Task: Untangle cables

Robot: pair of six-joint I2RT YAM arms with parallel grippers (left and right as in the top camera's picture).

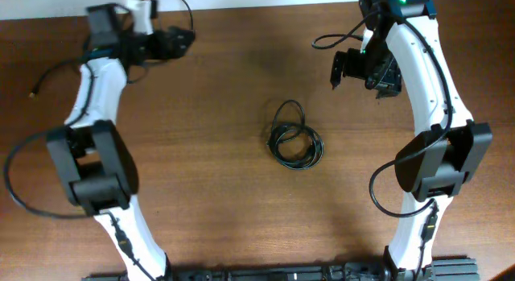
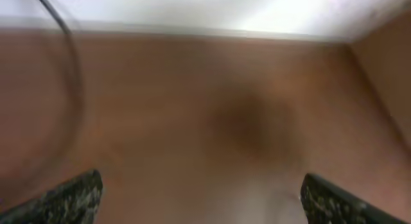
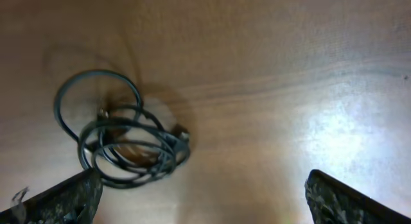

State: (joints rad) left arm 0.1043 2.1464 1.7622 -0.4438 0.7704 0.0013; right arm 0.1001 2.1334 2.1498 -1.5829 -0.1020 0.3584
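A tangled bundle of thin black cable (image 1: 294, 140) lies in loose loops on the brown table, near the middle. In the right wrist view the cable bundle (image 3: 125, 137) sits at the lower left, close to my left fingertip. My right gripper (image 1: 336, 70) is open and empty, raised at the upper right, apart from the cable; it shows open in its wrist view (image 3: 202, 198). My left gripper (image 1: 181, 41) is open and empty at the far upper left, away from the cable. Its wrist view (image 2: 202, 198) is blurred and shows the table, its white far edge and a dark cable at the left.
The table's far edge meets a white wall (image 2: 192, 9) just beyond the left gripper. A robot supply cable (image 1: 24, 176) loops at the left edge, and another (image 1: 330, 41) hangs by the right arm. A dark rail (image 1: 265, 273) runs along the front edge.
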